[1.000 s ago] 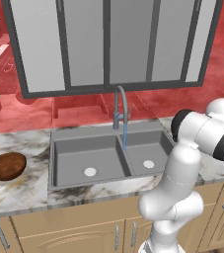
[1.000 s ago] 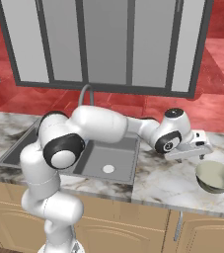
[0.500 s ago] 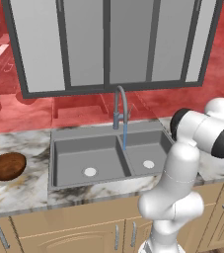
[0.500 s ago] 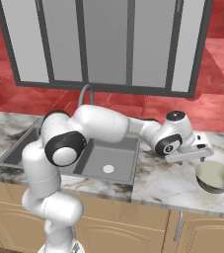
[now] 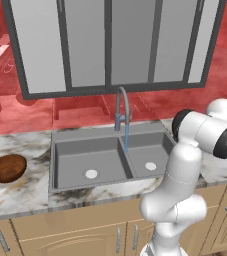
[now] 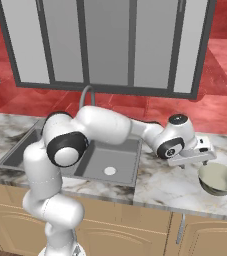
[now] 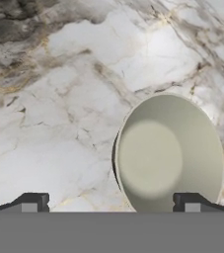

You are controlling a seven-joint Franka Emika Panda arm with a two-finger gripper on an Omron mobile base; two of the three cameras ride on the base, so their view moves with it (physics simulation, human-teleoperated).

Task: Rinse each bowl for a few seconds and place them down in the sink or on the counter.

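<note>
The white arm rises from its base, bends at a dark shoulder joint and reaches out long and low to the robot's right, ending over the right-hand stretch of the counter [image 6: 160, 187], near its front edge. The wrist is turned so that the hand points downward. The gripper [image 6: 205, 161] hangs well above the surface, its jaws spread wide with nothing between them. In the hand view the gripper [image 7: 111, 202] shows as two dark fingertips [image 7: 34, 202] standing far apart at the bottom, one at the left and one at the right.
</note>
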